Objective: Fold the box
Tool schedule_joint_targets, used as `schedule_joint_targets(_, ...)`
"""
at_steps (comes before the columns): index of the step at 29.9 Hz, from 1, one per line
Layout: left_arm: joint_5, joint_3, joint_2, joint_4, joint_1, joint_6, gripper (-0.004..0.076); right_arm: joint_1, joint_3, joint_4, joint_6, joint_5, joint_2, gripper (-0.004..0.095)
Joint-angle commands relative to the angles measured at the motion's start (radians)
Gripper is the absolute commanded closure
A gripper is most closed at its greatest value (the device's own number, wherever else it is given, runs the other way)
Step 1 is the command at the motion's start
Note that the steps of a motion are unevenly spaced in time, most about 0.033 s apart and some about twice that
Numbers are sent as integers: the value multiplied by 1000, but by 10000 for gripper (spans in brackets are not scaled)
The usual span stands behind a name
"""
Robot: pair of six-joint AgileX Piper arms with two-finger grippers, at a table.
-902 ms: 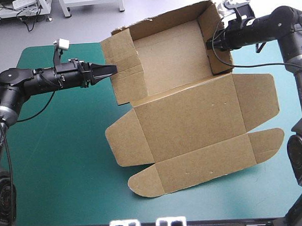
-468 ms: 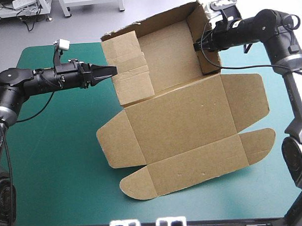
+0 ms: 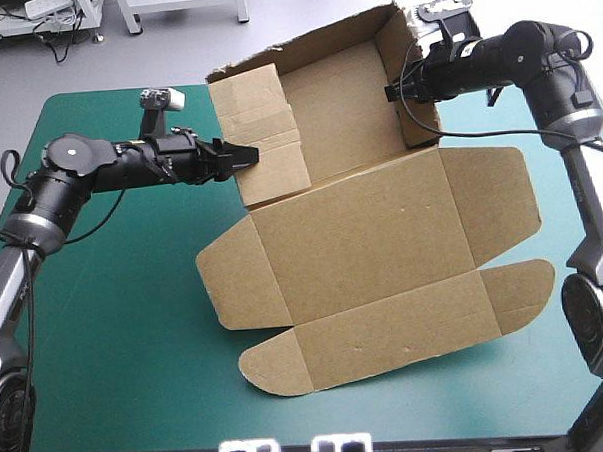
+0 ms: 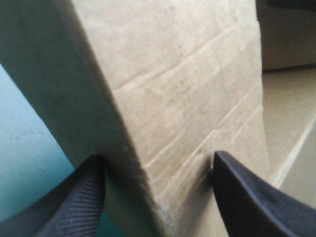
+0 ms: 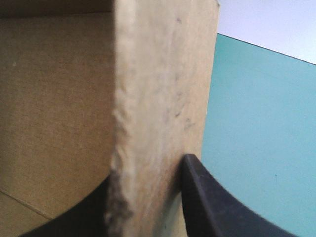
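The brown box [image 3: 362,243] lies on the teal-green cover [image 3: 115,314] as an open tray at the far side, its lid and flaps flat toward the near edge. My left gripper [image 3: 243,156] is open at the tray's left wall. In the left wrist view that folded wall [image 4: 187,98] stands between the spread fingers of the left gripper [image 4: 158,192]. My right gripper [image 3: 401,90] is at the tray's right wall. The right wrist view shows the right gripper [image 5: 148,197] shut on that wall's edge [image 5: 158,98], a finger on each face.
Bare cover [image 3: 108,375] stretches to the left of the box and along the near edge. The tray's far wall [image 3: 313,35] reaches past the table's far edge. The lid's rounded flap [image 3: 519,287] lies close to the near edge.
My left gripper has moved right to the tray's left wall and is still open astride it. The box shifted left earlier, held by the right gripper, and has hardly moved since.
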Motion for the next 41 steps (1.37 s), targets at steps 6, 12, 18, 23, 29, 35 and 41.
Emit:
schedule_joint_targets(6, -237, -62, -41, 241, -157, -304, 269, 0, -29, 68, 14, -63, -51, 932)
schedule_joint_targets(12, -255, -64, -41, 340, -162, -423, 269, 0, -27, 17, 54, -69, -51, 932)
schedule_joint_targets(18, -312, -64, -46, 423, -162, -534, 269, 0, -27, 19, 70, -82, -51, 932)
schedule_joint_targets(23, -394, -71, -62, 427, -160, -572, 274, 12, -10, 22, 73, -79, -51, 932)
schedule_joint_targets(29, -418, -73, -60, 427, -160, -582, 366, 57, 11, 16, 73, -72, -33, 932)
schedule_joint_targets(35, -389, -73, -58, 445, -160, -582, 610, 120, 11, -66, 113, -59, 1, 932)
schedule_joint_targets(41, -339, -73, -56, 528, -160, -579, 734, 129, 11, -87, 116, 23, 38, 932)
